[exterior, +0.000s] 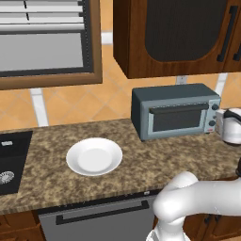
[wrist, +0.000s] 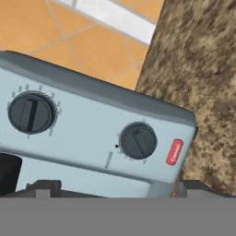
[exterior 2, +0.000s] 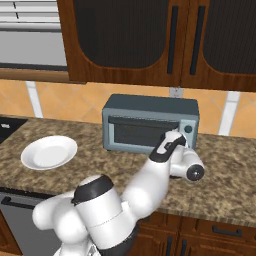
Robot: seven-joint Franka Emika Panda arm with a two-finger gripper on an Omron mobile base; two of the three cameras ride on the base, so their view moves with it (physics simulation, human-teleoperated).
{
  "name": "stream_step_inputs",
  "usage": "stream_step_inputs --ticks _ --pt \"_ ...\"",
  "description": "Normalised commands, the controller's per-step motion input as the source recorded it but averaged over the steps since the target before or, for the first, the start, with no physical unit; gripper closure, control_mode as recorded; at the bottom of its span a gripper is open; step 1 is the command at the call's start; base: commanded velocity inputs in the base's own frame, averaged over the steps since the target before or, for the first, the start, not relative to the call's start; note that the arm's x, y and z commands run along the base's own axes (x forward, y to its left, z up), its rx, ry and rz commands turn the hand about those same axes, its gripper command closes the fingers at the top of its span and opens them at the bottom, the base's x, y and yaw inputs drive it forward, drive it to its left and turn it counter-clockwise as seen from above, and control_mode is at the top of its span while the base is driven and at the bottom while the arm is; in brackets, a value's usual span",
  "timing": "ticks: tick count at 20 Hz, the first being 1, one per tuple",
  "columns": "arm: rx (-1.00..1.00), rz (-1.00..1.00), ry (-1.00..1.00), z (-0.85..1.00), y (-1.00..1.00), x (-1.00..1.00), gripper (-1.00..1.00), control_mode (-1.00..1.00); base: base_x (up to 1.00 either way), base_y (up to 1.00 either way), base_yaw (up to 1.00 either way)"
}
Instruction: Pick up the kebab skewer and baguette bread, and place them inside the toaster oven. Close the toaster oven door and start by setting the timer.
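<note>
The blue-grey toaster oven [exterior: 174,110] [exterior 2: 150,122] stands at the back of the counter. Its door [exterior: 178,117] [exterior 2: 135,132] is closed, dark glass facing out. My gripper [exterior: 218,123] [exterior 2: 182,139] [wrist: 118,190] is at the oven's right side, close in front of the control panel. It is open, with nothing between its fingertips [wrist: 44,186], which stand wide apart. In the hand view two dark knobs face me, one [wrist: 32,113] further along the panel and one [wrist: 138,140] next to a red label [wrist: 174,152]. The kebab skewer and baguette bread are hidden from view.
An empty white plate [exterior: 94,156] [exterior 2: 49,152] lies on the granite counter [exterior: 52,179] left of the oven. A dark sink [exterior: 9,160] sits at the far left. Wooden cabinets [exterior 2: 130,40] hang above the oven, and a dishwasher front [exterior: 103,219] is below the counter edge.
</note>
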Motion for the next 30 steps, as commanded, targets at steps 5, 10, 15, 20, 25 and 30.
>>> stream_step_inputs --ticks 5,10,15,20,25,30 --pt "0.00 -0.03 0.00 -0.03 0.05 0.16 -1.00 -1.00 0.00 0.00 0.00" --pt "0.00 -0.05 0.00 -0.08 -0.04 0.11 -1.00 -1.00 0.00 0.00 0.00" --pt "0.00 -0.06 0.00 -0.11 -0.06 0.08 -1.00 -1.00 0.00 0.00 0.00" --pt "0.00 -0.04 0.00 -0.05 -0.19 0.01 -1.00 -1.00 0.00 0.00 0.00" --pt "0.00 0.00 0.00 -0.02 -0.21 0.05 -1.00 -1.00 0.00 0.00 0.00" --pt "0.00 0.00 0.00 -0.02 -0.01 0.03 -1.00 -1.00 0.00 0.00 0.00"
